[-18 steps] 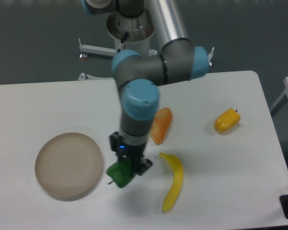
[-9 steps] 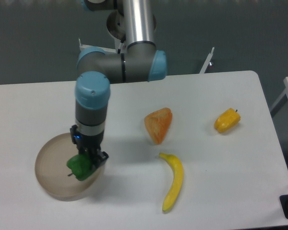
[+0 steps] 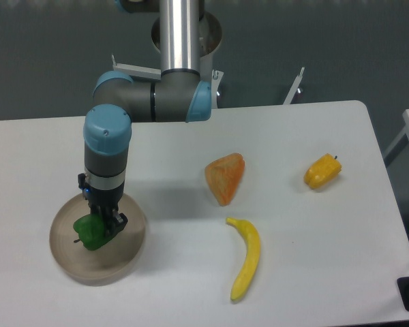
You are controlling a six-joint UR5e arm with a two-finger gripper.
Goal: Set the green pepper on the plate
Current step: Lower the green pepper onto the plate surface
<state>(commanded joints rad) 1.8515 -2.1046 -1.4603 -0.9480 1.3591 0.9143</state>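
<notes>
Right of plate [image 3: 129, 255]: orange wedge [image 3: 225, 177], banana [image 3: 246, 257].

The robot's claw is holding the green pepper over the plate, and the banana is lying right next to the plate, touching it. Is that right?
Not quite. The banana is not touching the plate; it lies well apart from it on the bare table, as the camera view shows. The rest holds: the claw grips the green pepper over the plate.

White desk [image 3: 191, 146] carries a tan plate [image 3: 126, 262], orange wedge [image 3: 225, 178], banana [image 3: 247, 257] and yellow-orange pepper [image 3: 322, 171].
</notes>
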